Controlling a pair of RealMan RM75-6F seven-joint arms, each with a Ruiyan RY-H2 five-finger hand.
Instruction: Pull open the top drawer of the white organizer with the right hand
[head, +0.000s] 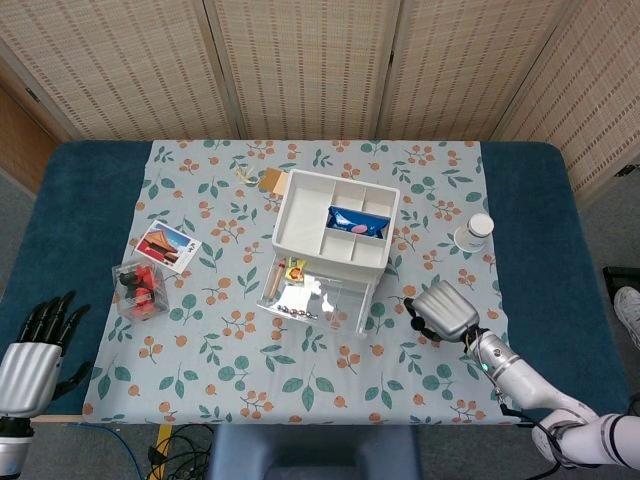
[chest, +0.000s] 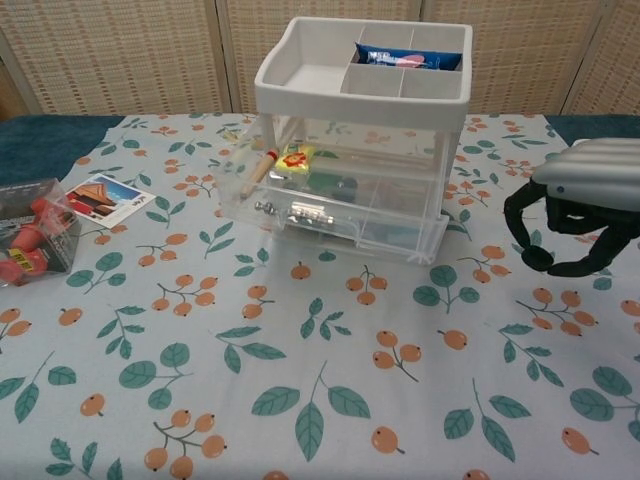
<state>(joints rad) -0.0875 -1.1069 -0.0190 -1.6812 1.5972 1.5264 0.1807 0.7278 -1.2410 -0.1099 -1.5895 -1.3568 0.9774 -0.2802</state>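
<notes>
- Right hand (head: 441, 311) hovers beside the white organizer (head: 334, 226), fingers (chest: 527, 232) curled, holding a small black disc.
- Top drawer (head: 316, 293) stands pulled out.
- Left hand (head: 32, 352) idles, fingers spread.

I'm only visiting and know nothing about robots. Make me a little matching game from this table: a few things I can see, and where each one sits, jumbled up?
Things:
1. blue packet
2. paper cup
3. picture card
4. right hand

Places:
A. near the cloth's left edge
B. in the white organizer's top tray
C. right of the organizer, towards the cloth's far right side
D. in front of the organizer, to its right, holding a small black disc

Pairs: 1-B, 2-C, 3-A, 4-D
</notes>
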